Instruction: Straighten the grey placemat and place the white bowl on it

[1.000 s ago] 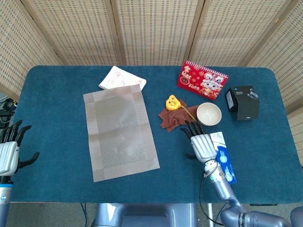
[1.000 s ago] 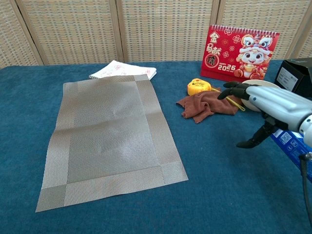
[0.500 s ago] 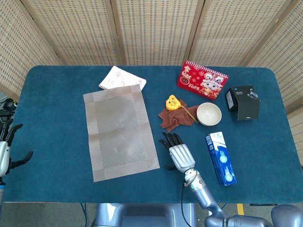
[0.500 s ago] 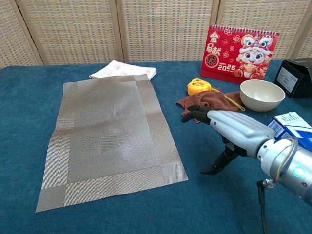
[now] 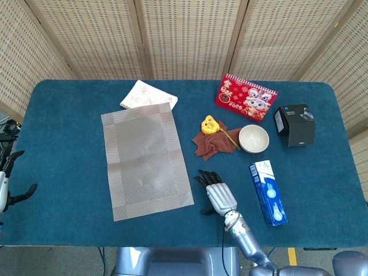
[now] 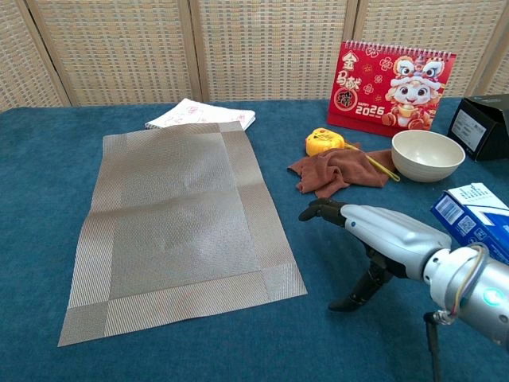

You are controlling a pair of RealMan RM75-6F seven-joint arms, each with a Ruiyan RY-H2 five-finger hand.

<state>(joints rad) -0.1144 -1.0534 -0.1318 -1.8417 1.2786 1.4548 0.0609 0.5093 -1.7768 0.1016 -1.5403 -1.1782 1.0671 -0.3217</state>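
Observation:
The grey placemat (image 5: 146, 162) (image 6: 181, 226) lies flat on the blue table, skewed a little, its far corner overlapping a white booklet. The white bowl (image 5: 253, 138) (image 6: 427, 155) stands upright at the right, beside a brown cloth. My right hand (image 5: 217, 194) (image 6: 380, 236) hovers open over the table just right of the placemat's near right corner, fingers stretched toward the mat, holding nothing. At the table's left edge, my left hand (image 5: 4, 187) is open and empty, only partly in the head view.
A white booklet (image 5: 148, 94) lies under the mat's far edge. A brown cloth (image 5: 213, 142) and yellow tape measure (image 5: 209, 125) sit left of the bowl. A red calendar (image 5: 245, 96), black box (image 5: 294, 123) and blue carton (image 5: 267, 192) occupy the right side.
My right hand has swept left and toward the near edge, from beside the bowl to the mat's near right corner. My left hand has slid further off the left edge.

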